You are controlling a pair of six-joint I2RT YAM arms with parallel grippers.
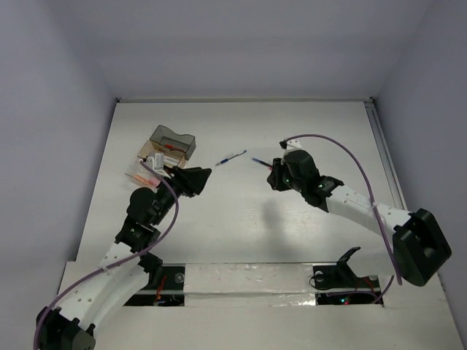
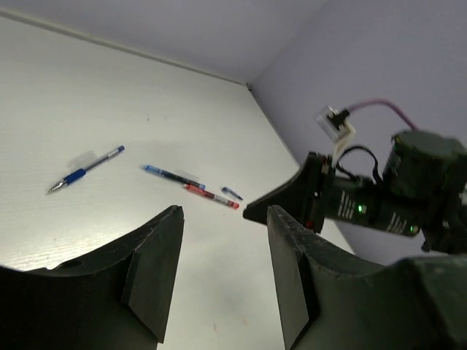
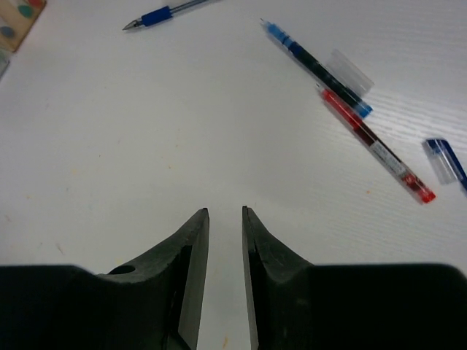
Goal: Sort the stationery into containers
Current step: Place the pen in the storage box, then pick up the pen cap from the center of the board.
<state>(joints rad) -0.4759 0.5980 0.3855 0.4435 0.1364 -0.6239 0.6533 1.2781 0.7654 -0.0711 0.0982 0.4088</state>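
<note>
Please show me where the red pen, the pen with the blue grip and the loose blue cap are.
red pen (image 3: pixel 376 146): right wrist view, middle of its barrel.
pen with the blue grip (image 3: pixel 157 15): right wrist view, on the blue grip.
loose blue cap (image 3: pixel 446 162): right wrist view, middle of the cap.

1. The containers (image 1: pixel 172 143) cluster at the far left of the bench (image 1: pixel 241 219).
2. A lone pen (image 1: pixel 230 157) lies to their right, well apart.
3. Further right lies a pen pair (image 3: pixel 341 107), ends overlapping, with a loose cap (image 3: pixel 446 160) just beside it.
</note>
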